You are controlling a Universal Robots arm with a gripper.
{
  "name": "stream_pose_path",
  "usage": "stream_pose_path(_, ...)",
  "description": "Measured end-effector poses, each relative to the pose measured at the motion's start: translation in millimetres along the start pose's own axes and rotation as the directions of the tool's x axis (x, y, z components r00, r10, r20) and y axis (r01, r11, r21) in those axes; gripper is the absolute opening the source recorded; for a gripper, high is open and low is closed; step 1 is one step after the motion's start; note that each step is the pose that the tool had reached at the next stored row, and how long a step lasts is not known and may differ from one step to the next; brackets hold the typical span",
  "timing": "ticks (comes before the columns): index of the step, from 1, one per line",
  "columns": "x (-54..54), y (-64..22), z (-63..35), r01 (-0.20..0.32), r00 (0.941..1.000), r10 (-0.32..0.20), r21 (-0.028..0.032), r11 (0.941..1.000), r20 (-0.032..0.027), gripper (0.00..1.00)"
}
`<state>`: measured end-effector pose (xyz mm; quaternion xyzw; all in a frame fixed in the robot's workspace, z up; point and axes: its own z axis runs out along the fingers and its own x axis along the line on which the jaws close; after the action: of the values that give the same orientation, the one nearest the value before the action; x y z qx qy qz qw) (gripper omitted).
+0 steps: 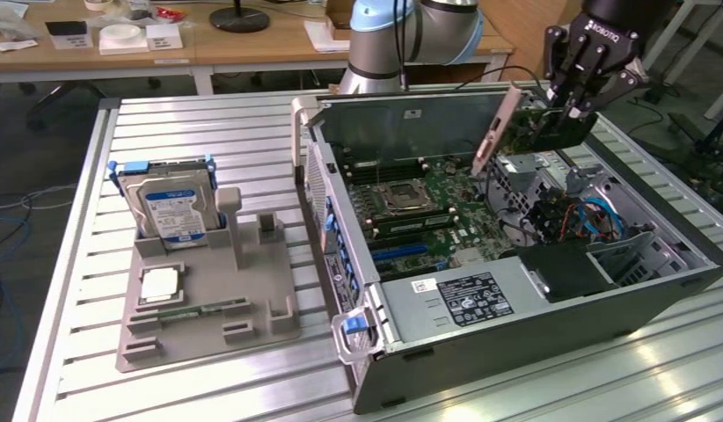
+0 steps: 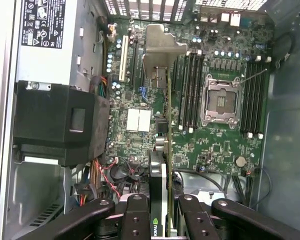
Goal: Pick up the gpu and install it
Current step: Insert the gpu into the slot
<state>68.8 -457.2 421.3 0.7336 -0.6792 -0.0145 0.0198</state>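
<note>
One black multi-fingered pincer (image 1: 569, 105) grips the flat green-and-black gpu (image 1: 529, 125) with its silver bracket, edge-down above the green motherboard (image 1: 427, 198) of the open grey computer case (image 1: 514, 352), at two o'clock in the exterior view.

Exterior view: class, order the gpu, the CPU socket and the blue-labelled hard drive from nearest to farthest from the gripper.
1. gpu: held in the gripper, over the open case.
2. CPU socket: on the motherboard inside the case.
3. hard drive: upright in the grey holder, exterior view's left.
</note>
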Motion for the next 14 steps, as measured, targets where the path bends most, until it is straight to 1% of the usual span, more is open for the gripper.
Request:
stream_pose_path(2,-0.1,0.7,0.1,-0.008,1.0,0.008,0.0031,1.0,0.0006,0.27)
stream_pose_path(5,-0.2,1.3,0.8,-0.043,0.9991,0.043,0.0035,0.9991,0.0025,0.27)
stream_pose_path(8,-0.3,2.1,1.8,-0.083,0.9966,0.083,0.0031,0.9966,0.0042,0.27)
stream_pose_path(14,-0.5,2.3,1.8,-0.085,0.9964,0.085,0.0031,0.9964,0.0043,0.27)
